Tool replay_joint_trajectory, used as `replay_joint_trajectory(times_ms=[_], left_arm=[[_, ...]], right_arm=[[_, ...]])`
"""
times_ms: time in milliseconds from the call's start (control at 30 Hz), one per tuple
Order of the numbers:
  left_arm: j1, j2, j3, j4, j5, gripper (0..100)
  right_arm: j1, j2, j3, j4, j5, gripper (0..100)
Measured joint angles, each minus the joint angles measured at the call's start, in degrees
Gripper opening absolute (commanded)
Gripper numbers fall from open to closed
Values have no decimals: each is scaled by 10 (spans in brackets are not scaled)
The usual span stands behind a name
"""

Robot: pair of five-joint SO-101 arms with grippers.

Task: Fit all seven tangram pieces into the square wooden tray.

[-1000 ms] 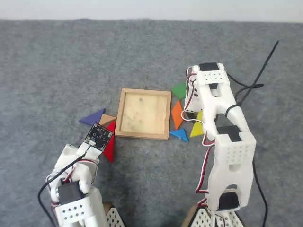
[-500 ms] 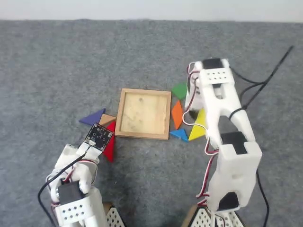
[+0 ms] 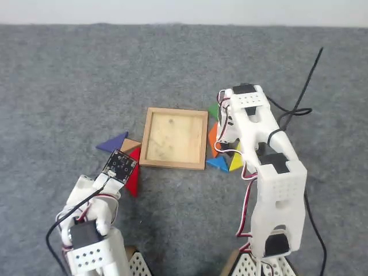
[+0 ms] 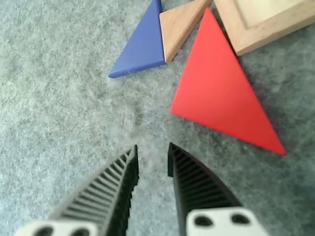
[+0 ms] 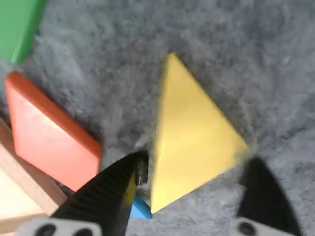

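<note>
Flat yellow wooden triangle, likely light, stiff, slick: grip across opposite edges; right pincer spread astride it, left pincer barely parted.

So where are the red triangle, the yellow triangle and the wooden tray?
red triangle (image 4: pixel 221 91): left wrist view, middle of its top face.
yellow triangle (image 5: pixel 189 140): right wrist view, middle of its top face.
wooden tray (image 3: pixel 175 138): high view, bare floor inside its rim.
</note>
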Motion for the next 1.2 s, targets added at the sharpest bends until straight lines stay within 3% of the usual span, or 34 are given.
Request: replay_joint_trajectory(times_ms=[333,633,1000,1200], left_arm=[[0,0,0,0,0,102],[0,0,0,0,0,104],[0,0,0,0,0,105],[0,0,0,0,0,105]], right_arm=[[4,-1,1,0,2,180],[11,13,-77,76,135,432],[10,70,-108,31,265,269],[12,72,-121,31,323,260]])
